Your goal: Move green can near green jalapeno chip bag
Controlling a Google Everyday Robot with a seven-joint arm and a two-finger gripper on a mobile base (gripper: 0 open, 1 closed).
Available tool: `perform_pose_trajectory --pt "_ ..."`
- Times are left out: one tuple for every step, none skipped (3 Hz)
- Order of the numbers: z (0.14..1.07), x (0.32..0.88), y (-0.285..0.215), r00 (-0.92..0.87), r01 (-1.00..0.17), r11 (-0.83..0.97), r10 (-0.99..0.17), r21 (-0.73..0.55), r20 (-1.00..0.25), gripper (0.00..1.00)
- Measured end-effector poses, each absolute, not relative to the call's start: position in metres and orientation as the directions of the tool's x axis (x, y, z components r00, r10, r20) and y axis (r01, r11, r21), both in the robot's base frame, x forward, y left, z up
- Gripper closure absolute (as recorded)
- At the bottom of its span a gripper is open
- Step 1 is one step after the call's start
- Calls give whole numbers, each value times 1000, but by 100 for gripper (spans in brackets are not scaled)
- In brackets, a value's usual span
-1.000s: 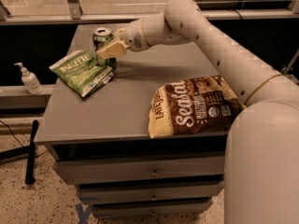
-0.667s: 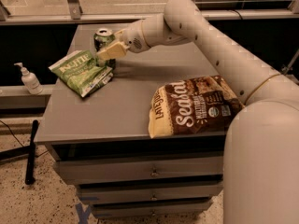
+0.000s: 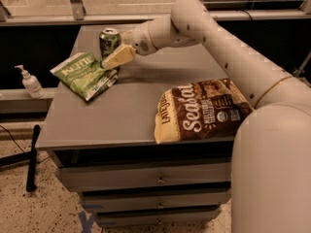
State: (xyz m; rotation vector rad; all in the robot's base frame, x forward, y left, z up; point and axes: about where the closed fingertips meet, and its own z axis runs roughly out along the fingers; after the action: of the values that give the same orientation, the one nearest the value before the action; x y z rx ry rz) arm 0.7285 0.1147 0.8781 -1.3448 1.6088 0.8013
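The green can (image 3: 109, 41) stands upright at the back left of the grey cabinet top (image 3: 131, 106), dark green with a silver top. The green jalapeno chip bag (image 3: 84, 74) lies flat just in front and left of the can, overlapping it in view, with white "Kettle" lettering. My gripper (image 3: 115, 58) reaches in from the right on the white arm (image 3: 214, 38). It sits right beside the can's lower right side and overlaps it in view, just above the bag's back right corner.
A large brown and yellow "Sea Salt" chip bag (image 3: 201, 109) lies at the front right of the cabinet top, overhanging the front edge. Drawers (image 3: 155, 178) are below. A white pump bottle (image 3: 30, 83) stands on a ledge at the left. A glass wall runs behind.
My gripper has shifted slightly toward the front beside the can. The can has shifted slightly, and both bags have stayed in place.
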Motion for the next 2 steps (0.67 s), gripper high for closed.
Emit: perform_pose_trajectory --pt "878 729 112 -43 -975 217 -419 -54 -907 0" --pt "877 731 99 -59 -968 248 -419 -51 -906 0"
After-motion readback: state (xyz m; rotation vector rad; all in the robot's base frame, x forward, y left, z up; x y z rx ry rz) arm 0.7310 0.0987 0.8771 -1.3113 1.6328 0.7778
